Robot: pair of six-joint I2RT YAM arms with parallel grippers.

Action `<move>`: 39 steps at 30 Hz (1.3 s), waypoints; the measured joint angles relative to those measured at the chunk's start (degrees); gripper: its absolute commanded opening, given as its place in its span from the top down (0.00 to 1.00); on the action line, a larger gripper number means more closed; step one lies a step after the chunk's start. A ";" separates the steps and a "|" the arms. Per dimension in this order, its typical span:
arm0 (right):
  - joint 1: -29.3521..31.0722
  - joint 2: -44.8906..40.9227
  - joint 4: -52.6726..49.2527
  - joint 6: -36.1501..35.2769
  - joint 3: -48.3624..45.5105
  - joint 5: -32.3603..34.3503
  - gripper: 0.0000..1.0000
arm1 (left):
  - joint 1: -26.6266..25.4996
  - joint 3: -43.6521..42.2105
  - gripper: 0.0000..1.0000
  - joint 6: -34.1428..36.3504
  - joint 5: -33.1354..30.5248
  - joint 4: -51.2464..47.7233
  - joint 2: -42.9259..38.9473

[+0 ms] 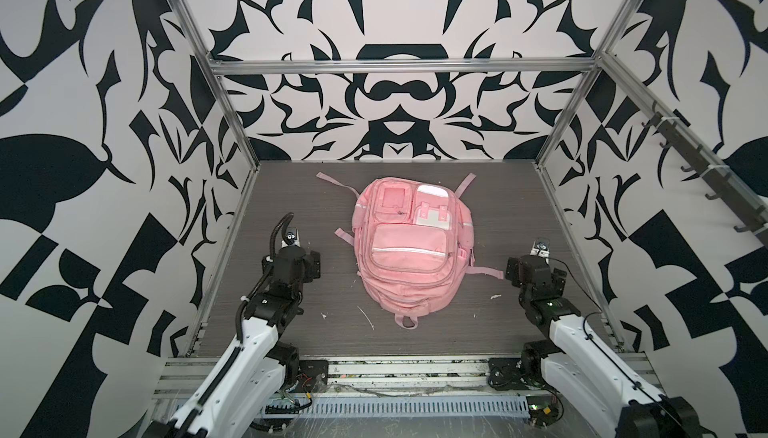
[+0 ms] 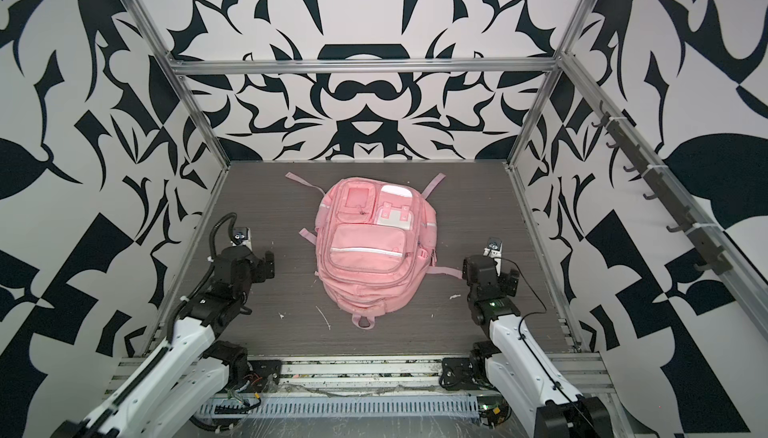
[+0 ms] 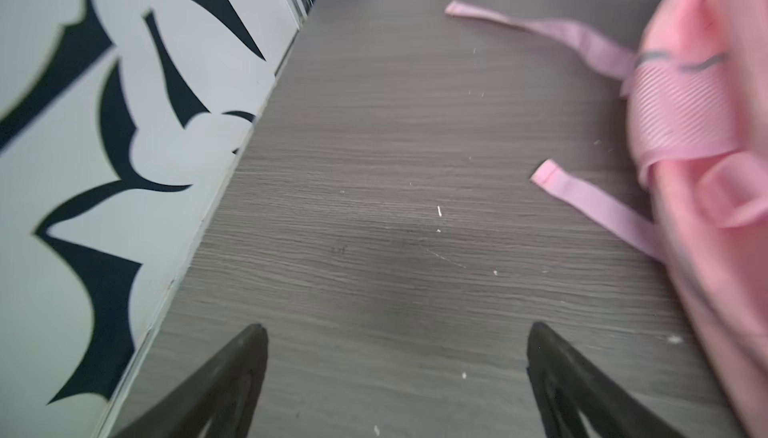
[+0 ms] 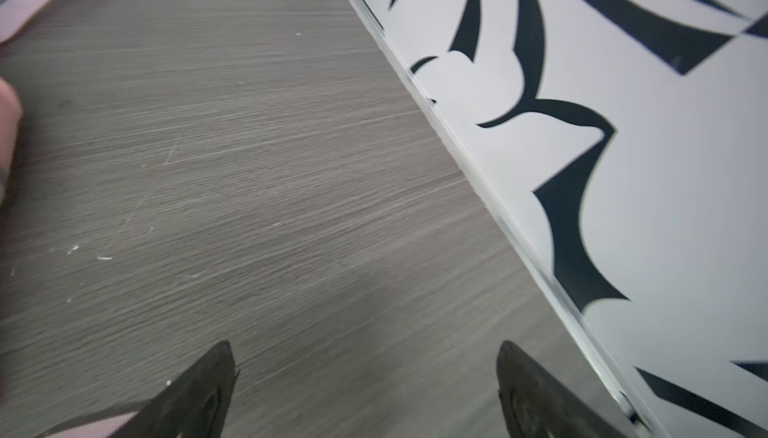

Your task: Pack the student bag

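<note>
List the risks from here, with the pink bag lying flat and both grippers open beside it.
1. A loose strap lies right by the open right gripper; it may snag as the arm moves.
2. The student bag looks zipped shut and soft; tugging a zip with the left gripper alone may just drag it across the table.

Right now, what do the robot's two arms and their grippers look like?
Both the left arm and right arm have white shell links and black joint housings. The left gripper and right gripper are black, tapering to points. A black ribbed cable conduit loops beside the left arm; a thin black cable trails along the right, which shows a small green light.
</note>
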 measured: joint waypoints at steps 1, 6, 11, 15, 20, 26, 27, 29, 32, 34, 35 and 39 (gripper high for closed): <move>-0.02 0.74 2.47 -0.72 -1.07 -0.63 0.00 | 0.68 -0.85 0.01 0.24 0.09 2.29 2.29; -0.02 6.49 11.39 -2.89 -1.38 -2.51 0.00 | 4.90 -2.99 0.01 0.92 2.58 14.91 12.92; -0.02 14.34 20.00 -4.20 -0.70 -3.37 0.00 | 9.40 -2.47 0.01 1.53 7.08 27.52 22.93; 0.00 20.57 25.14 -4.50 0.94 -3.58 0.00 | 10.69 0.39 0.01 2.21 9.88 32.92 30.34; -0.02 27.89 31.87 -5.60 3.72 -3.98 0.00 | 10.88 4.44 0.01 2.38 12.04 38.75 37.16; -0.13 35.15 38.84 -5.73 6.25 -4.79 0.00 | 10.88 4.92 0.01 2.45 13.62 42.84 40.46; -0.13 36.46 40.33 -5.70 6.29 -4.83 0.00 | 10.91 4.83 0.01 2.49 14.25 43.56 40.44; -0.13 38.84 41.92 -5.75 6.60 -5.07 0.01 | 10.95 4.52 0.01 2.78 15.76 45.16 40.44; -0.15 40.81 41.97 -5.86 7.63 -6.19 0.00 | 11.13 3.96 0.01 3.48 18.25 46.88 40.44; -0.28 41.31 42.91 -5.99 7.85 -7.10 0.00 | 11.43 3.54 0.01 3.65 20.17 47.89 40.46; -0.28 41.64 44.04 -5.99 7.74 -7.17 0.01 | 11.80 3.17 0.01 3.76 21.55 48.72 40.50; -0.28 43.65 48.70 -6.10 6.71 -7.50 0.00 | 13.25 1.49 0.01 3.96 25.46 52.04 41.75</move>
